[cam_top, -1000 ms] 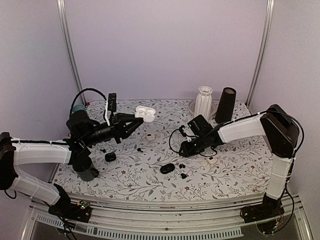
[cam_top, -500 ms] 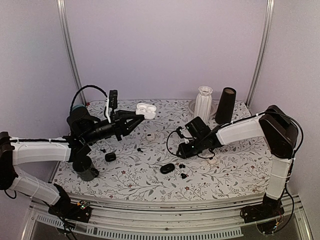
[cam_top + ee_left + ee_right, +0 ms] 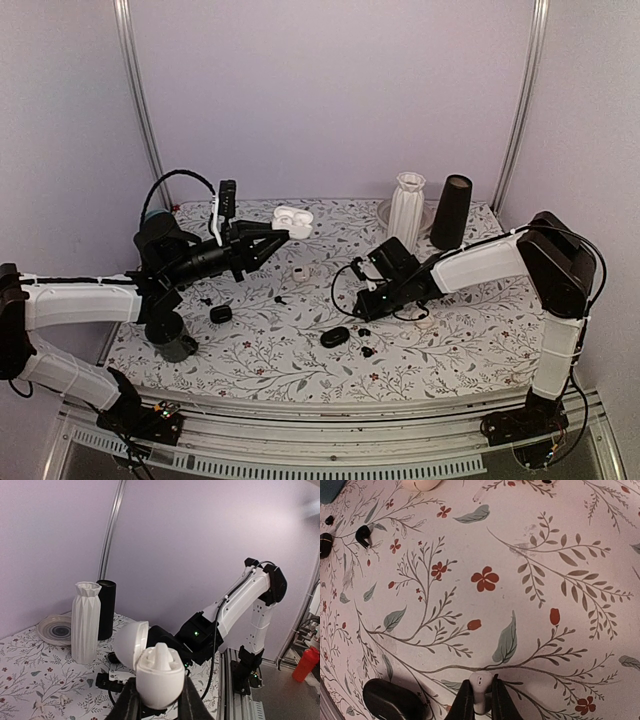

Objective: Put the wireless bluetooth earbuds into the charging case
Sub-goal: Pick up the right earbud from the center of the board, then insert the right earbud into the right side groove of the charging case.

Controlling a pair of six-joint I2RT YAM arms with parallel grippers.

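Observation:
My left gripper point(image 3: 157, 700) is shut on a white charging case point(image 3: 157, 672), held in the air at the back left point(image 3: 292, 220). Its lid point(image 3: 131, 644) is open and one white earbud stem stands up in it. Low over the table's middle, my right gripper point(image 3: 481, 686) is shut on a white earbud point(image 3: 482, 680); in the top view that gripper point(image 3: 362, 302) is just above the cloth. Two loose black earbuds point(image 3: 364, 332) point(image 3: 368, 351) lie in front of it. Another black earbud point(image 3: 362, 534) shows in the right wrist view.
A black case point(image 3: 335, 337) lies next to the right gripper. A small white case point(image 3: 299, 270) and a black one point(image 3: 221, 313) lie further left. A white vase point(image 3: 406, 205), a black cylinder point(image 3: 451, 210) and a plate point(image 3: 56, 629) stand at the back.
My right gripper has slid left and its jaws have closed on the white earbud. The left gripper raised the open case a little and now holds still.

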